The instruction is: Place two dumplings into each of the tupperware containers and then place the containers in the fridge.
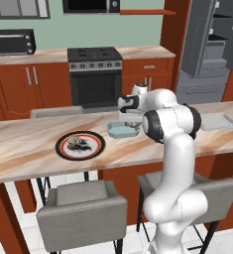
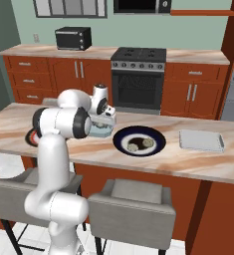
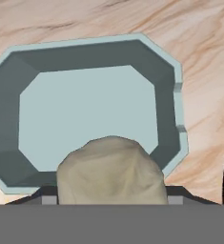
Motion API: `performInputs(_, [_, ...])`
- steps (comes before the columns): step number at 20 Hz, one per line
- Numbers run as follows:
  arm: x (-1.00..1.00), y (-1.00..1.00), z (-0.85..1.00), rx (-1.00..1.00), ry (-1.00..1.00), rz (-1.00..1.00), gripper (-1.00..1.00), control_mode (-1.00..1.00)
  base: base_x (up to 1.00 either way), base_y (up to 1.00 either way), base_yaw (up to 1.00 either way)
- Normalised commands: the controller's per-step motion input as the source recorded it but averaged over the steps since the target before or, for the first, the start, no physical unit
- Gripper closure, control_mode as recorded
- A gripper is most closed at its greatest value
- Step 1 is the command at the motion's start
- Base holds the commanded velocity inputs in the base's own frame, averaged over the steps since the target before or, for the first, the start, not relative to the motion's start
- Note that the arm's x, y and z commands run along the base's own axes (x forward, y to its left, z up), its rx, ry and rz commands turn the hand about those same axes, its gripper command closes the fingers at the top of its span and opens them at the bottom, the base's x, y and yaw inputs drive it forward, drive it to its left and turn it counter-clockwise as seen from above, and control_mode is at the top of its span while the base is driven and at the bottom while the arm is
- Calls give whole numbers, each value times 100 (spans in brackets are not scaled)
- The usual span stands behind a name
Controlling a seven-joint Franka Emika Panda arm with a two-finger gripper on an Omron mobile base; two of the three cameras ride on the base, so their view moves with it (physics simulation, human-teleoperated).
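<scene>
Left base view: the pale blue tupperware container is seen on the marbled desk, its long axis running roughly along the desk's length, just beside the round red-and-black-rimmed plate, on which a single dumpling lies; the flatter pale grey container lies well apart toward the fridge, whose door stands open. The gripper is held just above the blue tub. Right base view: the gripper is seen over the blue tub, beside a dark-blue plate with a white centre bearing two dumplings; the grey tub lies farther along. Hand view: the tub is shown as a rounded-corner rectangle with flared rim and smooth pale floor, its long axis horizontal across the picture; a lumpy beige dumpling is clamped between the fingers, held above the tub's near edge.
</scene>
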Motion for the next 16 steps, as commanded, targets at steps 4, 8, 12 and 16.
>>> performInputs(4, [26, 6, -23, 0, 0, -1, -100, -100, 0, 0, 0])
performInputs(8, [8, 1, -4, 0, 0, 0, -100, -100, 0, 0, 0])
performInputs(12, [-1, 0, 0, 0, 2, 0, -100, -100, 0, 0, 0])
performInputs(16, [0, 2, 0, 0, 0, 0, -100, -100, 0, 0, 0])
